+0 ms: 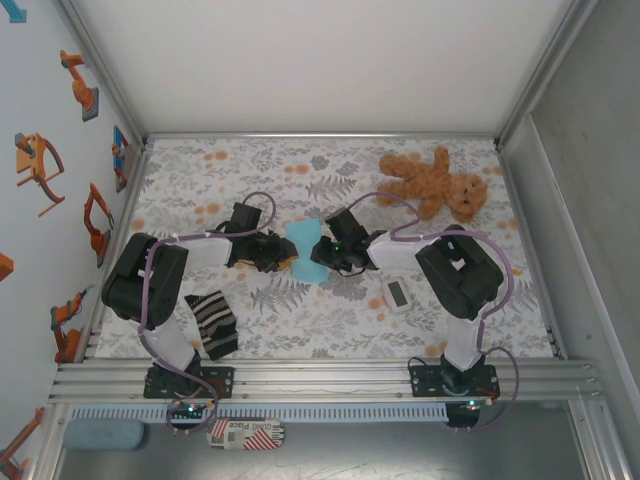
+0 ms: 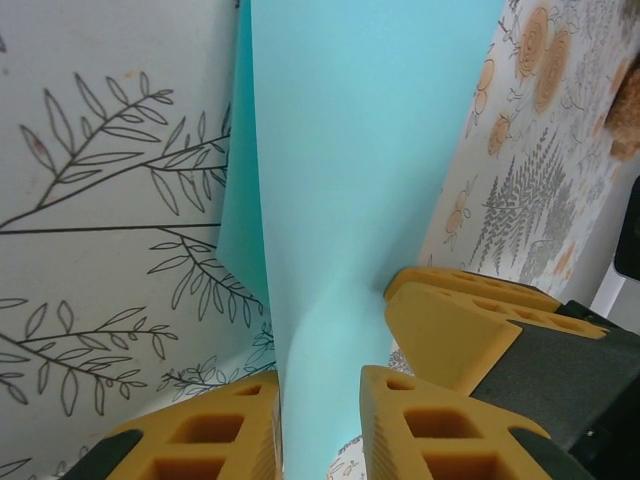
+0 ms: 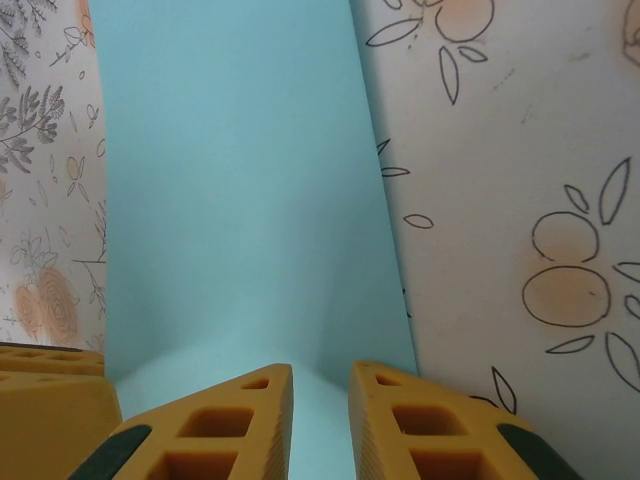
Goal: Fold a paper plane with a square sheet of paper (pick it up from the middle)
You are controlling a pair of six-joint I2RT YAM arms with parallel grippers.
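- 7 o'clock sector of desk [image 1: 300, 335]: striped cloth [image 1: 212, 325], lying beside left arm.
- Desk centre, 9 o'clock side: left pincer [image 1: 276, 250] closing on square sheet of paper [image 1: 303, 250]. Left wrist view: sheet fills gap between jaws.
- Sheet: desk centre, bowed, between both pincers.
- 3 o'clock side of sheet: right pincer [image 1: 324, 250] part open over it, paper running in between jaws.
- 4 o'clock of sheet, apart: white gadget [image 1: 398, 295].
- 1 o'clock sector: teddy bear [image 1: 440, 185], lying flat.

A brown teddy bear [image 1: 437, 184] lies on the flower-printed desk [image 1: 300, 320], beyond the jaws to their right. A small white gadget [image 1: 398, 295] sits on their near right, and a striped cloth [image 1: 213, 324] on their near left.
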